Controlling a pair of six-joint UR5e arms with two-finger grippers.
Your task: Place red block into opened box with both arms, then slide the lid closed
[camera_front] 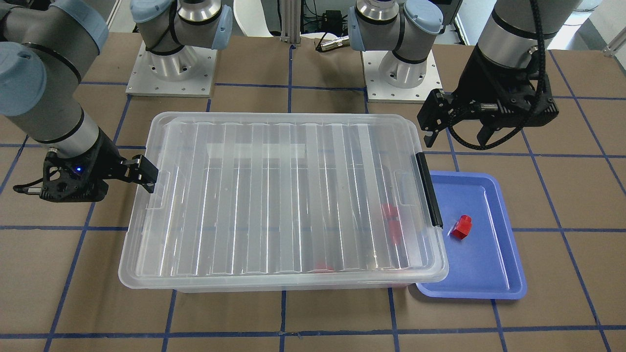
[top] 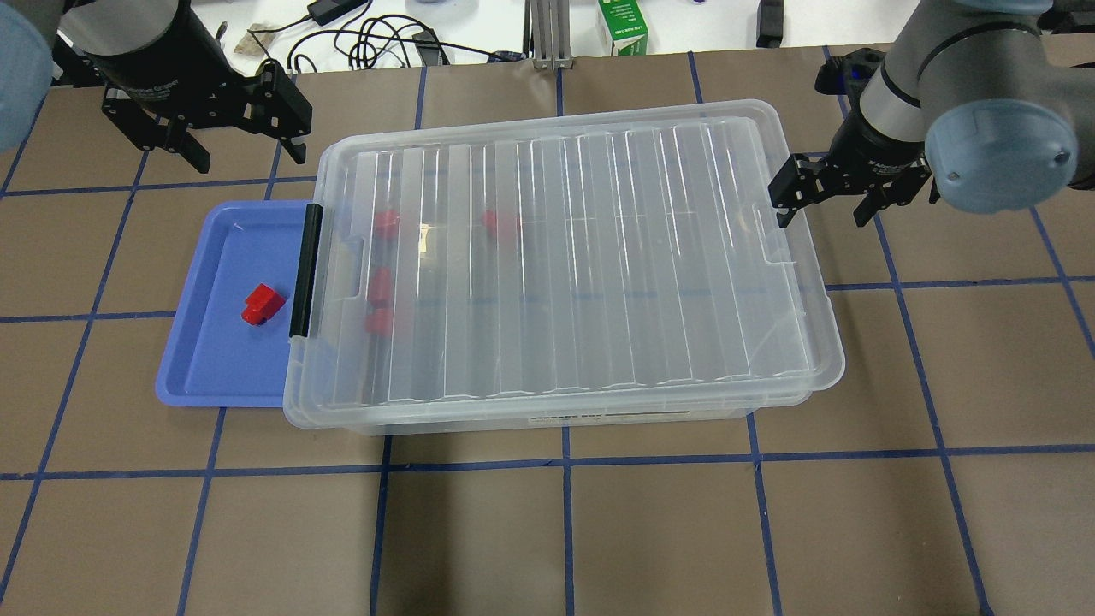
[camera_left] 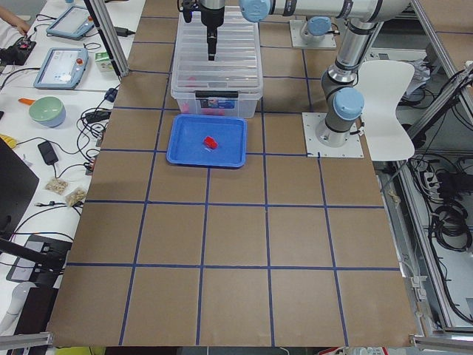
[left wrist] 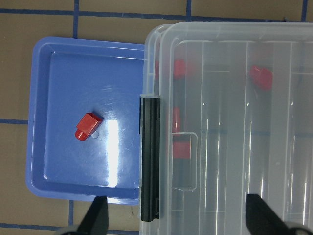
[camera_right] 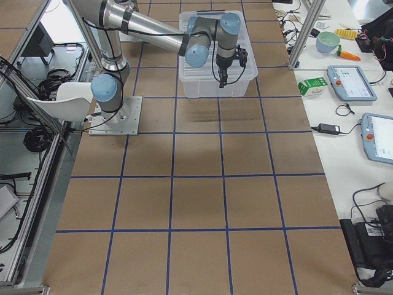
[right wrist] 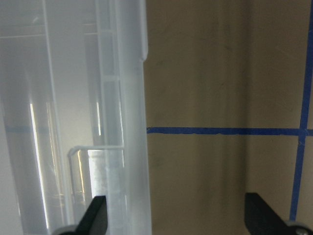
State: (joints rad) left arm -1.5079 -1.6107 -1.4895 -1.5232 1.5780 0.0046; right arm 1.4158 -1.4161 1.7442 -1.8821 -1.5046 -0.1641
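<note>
The large flat lid of clear ribbed plastic [top: 599, 257] lies over nearly the whole of the large shallow box of clear translucent plastic [top: 556, 421], a little askew and overhanging at the end away from the long black bar [top: 305, 269]; so the closing step looks all but done for the red pieces [top: 387, 224] seen dimly through the lid. One small bright red block [top: 261, 304] lies alone and apart from both arms in the blue plastic tray [top: 197, 376], which sits beside the box's barred end with one edge tucked under its rim. The left gripper [top: 252, 161] hangs above the table [top: 565, 530] near the tray's far corner, jaws spread wide and holding nothing; the right gripper [top: 821, 218] stands at the opposite short end, likewise spread wide and empty, one finger just beside the lid's edge near its notch, though contact cannot be told. Judged from this, putting the tray's block in would first call for the right gripper to draw the lid back, then for the left to descend squarely over the block. The lid itself is the chief obstacle; the bar and the tray's raised rim leave ample room beside the block; a green carton [top: 623, 26] and cables [top: 376, 38] lie well apart beyond the table.
</note>
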